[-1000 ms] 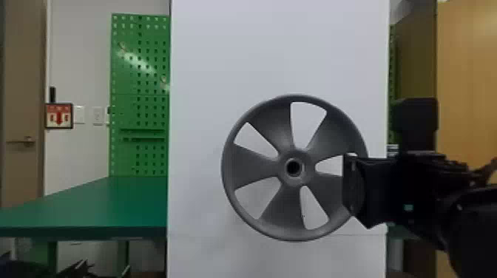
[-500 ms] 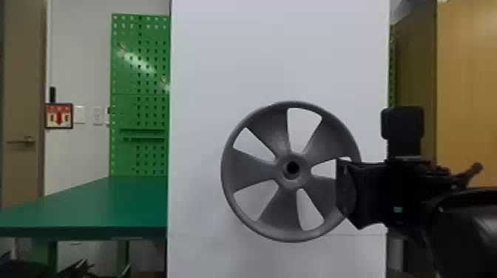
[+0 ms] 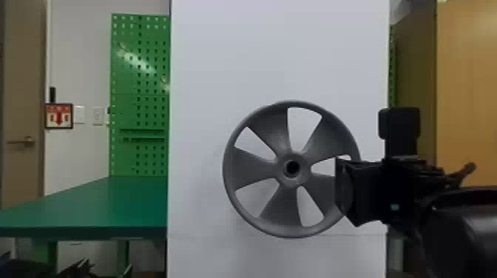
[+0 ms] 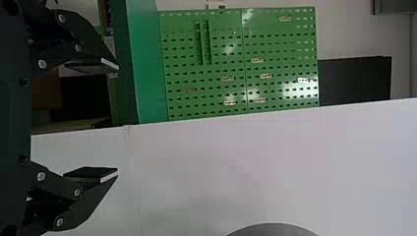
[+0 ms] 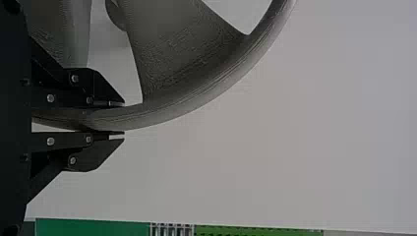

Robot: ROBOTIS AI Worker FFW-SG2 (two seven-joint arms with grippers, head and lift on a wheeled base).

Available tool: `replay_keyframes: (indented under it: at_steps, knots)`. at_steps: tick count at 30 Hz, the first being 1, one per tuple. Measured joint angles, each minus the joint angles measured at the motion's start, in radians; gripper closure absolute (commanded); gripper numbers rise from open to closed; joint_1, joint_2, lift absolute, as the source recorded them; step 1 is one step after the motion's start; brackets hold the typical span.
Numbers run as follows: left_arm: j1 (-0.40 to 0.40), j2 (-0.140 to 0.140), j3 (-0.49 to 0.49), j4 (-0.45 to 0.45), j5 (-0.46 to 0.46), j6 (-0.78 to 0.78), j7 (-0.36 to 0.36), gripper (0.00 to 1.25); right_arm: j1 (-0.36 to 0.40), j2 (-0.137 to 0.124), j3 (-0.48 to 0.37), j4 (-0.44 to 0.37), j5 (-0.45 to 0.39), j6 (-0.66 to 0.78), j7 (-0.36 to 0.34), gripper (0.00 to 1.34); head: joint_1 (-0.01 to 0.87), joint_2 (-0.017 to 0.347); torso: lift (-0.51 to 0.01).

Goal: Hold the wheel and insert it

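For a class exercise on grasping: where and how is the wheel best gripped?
Probably at the slim outer rim of the wheel, coming from the robot's right: the wheel stands upright, and its openings let one finger pass inside the rim, the other outside, as the right tool does.

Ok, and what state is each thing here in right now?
Round grey five-spoked wheel: upright, held by its rim, centre hole facing the robot.
Black two-fingered right gripper: closed on the wheel's rim.
Black two-fingered left gripper: open, nothing between its fingers.
Tall white panel: standing upright behind the wheel.
Flat-topped green table: level.
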Motion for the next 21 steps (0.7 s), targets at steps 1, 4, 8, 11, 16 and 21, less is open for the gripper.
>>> replay_keyframes:
  at_steps: [1, 4, 8, 11, 16, 21]
  knots:
    - [0.000, 0.000, 0.000, 0.000, 0.000, 0.000, 0.000, 0.50, -0.001, 0.000, 0.000, 0.003, 0.000, -0.003, 0.000, 1.19, 0.000, 0.002, -0.498]
    - [0.000, 0.000, -0.001, 0.000, 0.000, 0.000, 0.000, 0.50, -0.003, 0.000, -0.001, 0.010, 0.003, -0.011, 0.000, 1.19, 0.000, 0.002, -0.498]
    - [0.000, 0.000, -0.002, 0.000, -0.001, 0.000, 0.000, 0.50, -0.005, 0.000, -0.001, 0.022, 0.003, -0.027, 0.000, 1.19, 0.000, 0.002, -0.498]
    - [0.000, 0.000, -0.002, 0.000, -0.001, 0.000, 0.000, 0.50, -0.006, -0.001, -0.001, 0.034, 0.001, -0.045, 0.000, 1.19, 0.000, 0.002, -0.498]
    - [0.000, 0.000, 0.000, 0.000, 0.000, 0.000, 0.000, 0.50, -0.007, -0.002, -0.005, 0.056, -0.001, -0.067, 0.000, 1.19, 0.000, 0.002, -0.498]
    - [0.000, 0.000, 0.001, 0.000, 0.000, 0.000, 0.000, 0.50, -0.009, -0.005, -0.006, 0.076, -0.001, -0.084, 0.000, 1.19, 0.000, 0.002, -0.498]
